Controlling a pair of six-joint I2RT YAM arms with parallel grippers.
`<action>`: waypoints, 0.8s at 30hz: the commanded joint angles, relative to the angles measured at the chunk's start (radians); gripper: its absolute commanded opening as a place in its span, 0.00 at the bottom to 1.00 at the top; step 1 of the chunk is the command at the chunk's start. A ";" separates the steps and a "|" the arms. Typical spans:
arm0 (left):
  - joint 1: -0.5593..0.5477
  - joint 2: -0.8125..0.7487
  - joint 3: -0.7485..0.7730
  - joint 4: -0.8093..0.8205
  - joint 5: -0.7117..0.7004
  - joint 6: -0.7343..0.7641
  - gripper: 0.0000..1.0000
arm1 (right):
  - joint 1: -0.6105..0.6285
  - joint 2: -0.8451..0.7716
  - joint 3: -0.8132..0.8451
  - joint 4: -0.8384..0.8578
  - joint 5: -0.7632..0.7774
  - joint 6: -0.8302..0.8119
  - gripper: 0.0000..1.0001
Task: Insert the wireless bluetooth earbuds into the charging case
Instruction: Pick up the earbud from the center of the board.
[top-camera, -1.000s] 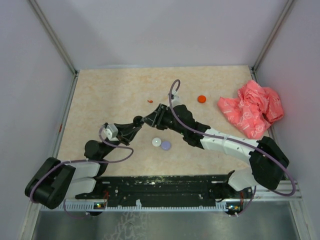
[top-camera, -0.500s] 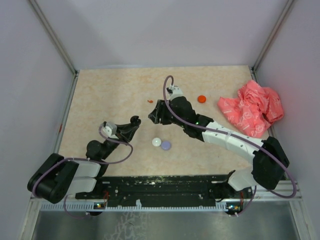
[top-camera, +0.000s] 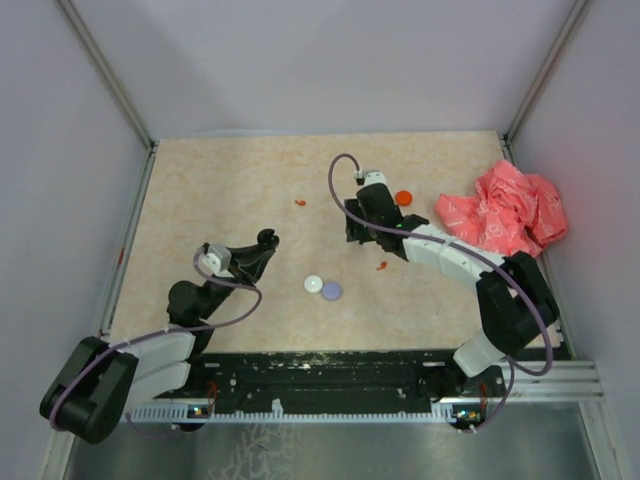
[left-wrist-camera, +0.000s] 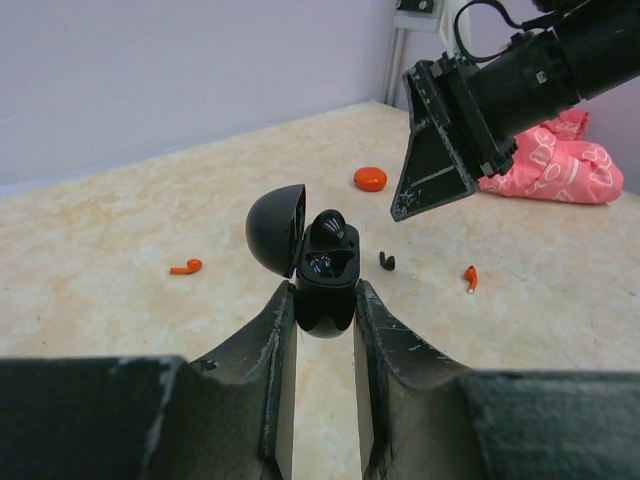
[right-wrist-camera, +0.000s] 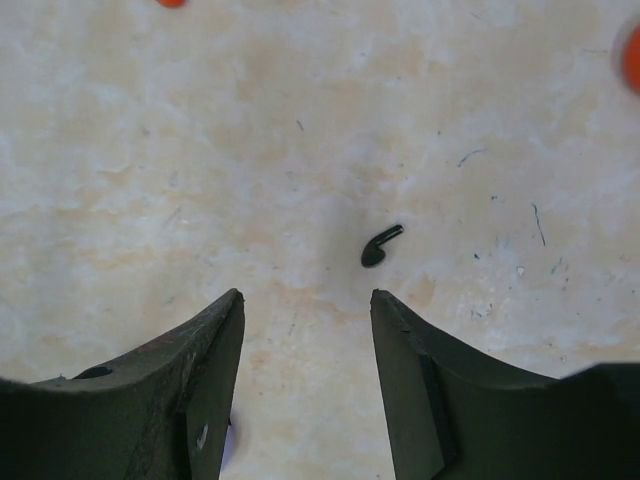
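My left gripper (left-wrist-camera: 324, 302) is shut on the black charging case (left-wrist-camera: 325, 270), held upright with its lid open; one black earbud sits inside. In the top view this gripper (top-camera: 264, 242) is left of centre. My right gripper (right-wrist-camera: 305, 296) is open and empty, pointing down at the table just short of a loose black earbud (right-wrist-camera: 380, 246), which also shows in the left wrist view (left-wrist-camera: 387, 261). In the top view the right gripper (top-camera: 357, 234) hides that earbud. Two red earbuds lie on the table, one near the back centre and one near the right arm (top-camera: 381, 266).
An orange disc (top-camera: 403, 198) lies behind the right gripper. A white disc (top-camera: 314, 284) and a lilac disc (top-camera: 332, 291) sit side by side near the front centre. A crumpled pink-red bag (top-camera: 505, 215) fills the right side by the wall.
My right gripper has drawn away from the case and swung right and back, and now hangs over the black earbud. A red earbud has come into view beside its arm. The left gripper has barely moved.
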 joint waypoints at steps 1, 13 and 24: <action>-0.001 -0.018 0.015 -0.079 -0.005 0.048 0.00 | -0.038 0.084 0.024 0.040 -0.027 -0.124 0.53; -0.002 0.002 0.032 -0.092 0.039 0.062 0.00 | -0.104 0.276 0.090 0.051 -0.082 -0.145 0.52; -0.001 0.014 0.035 -0.080 0.054 0.057 0.00 | -0.105 0.325 0.116 0.018 -0.147 -0.099 0.52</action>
